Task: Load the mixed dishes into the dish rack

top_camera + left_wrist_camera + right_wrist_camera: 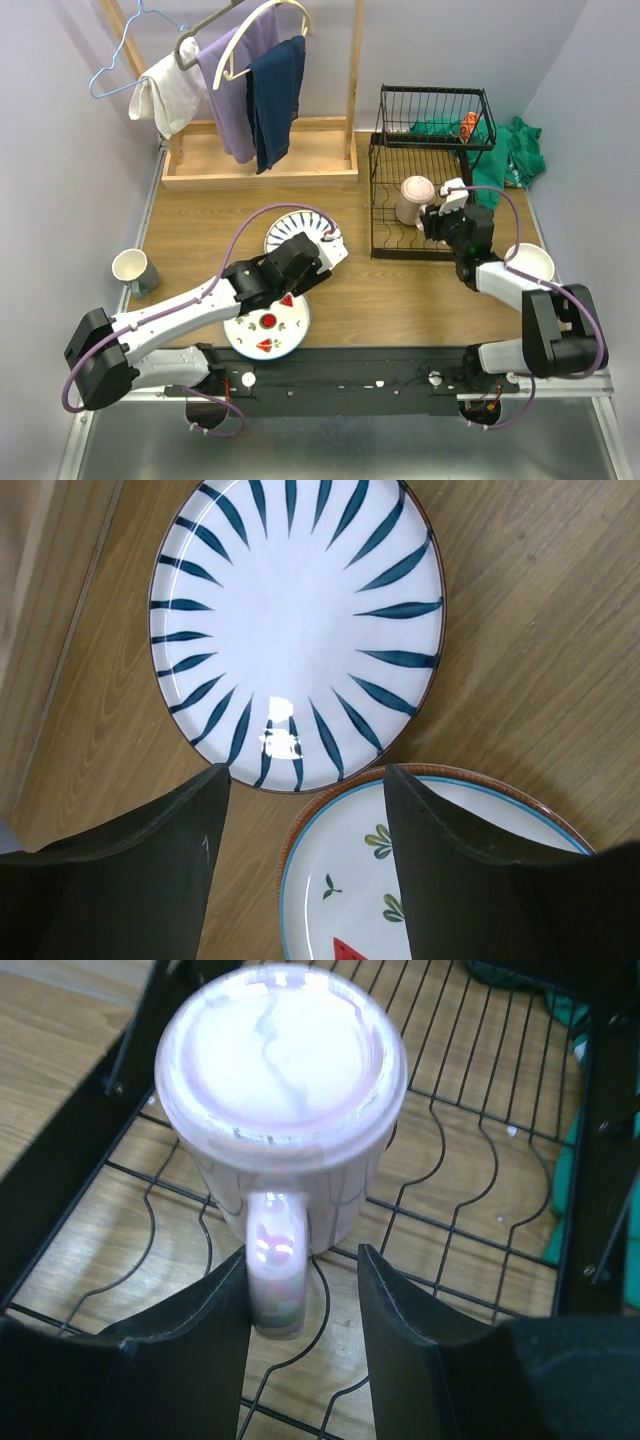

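Note:
The pale purple mug (280,1100) stands in the lower tier of the black wire dish rack (390,215), seemingly bottom up; it also shows in the top view (414,198). My right gripper (300,1285) is open, and the mug's handle lies between its fingers against the left one. My left gripper (305,800) is open and empty above the near rim of the blue-striped plate (295,620) and the far rim of the fruit plate (350,880). Both plates lie flat on the table. No bowl sits in the upper tier. The red bowl is out of view.
A wooden clothes stand (260,165) with hung clothes fills the back left. A grey-and-white cup (133,268) stands at the left edge. A white cup (530,262) sits by the right arm. Green cloth (515,150) lies behind the rack.

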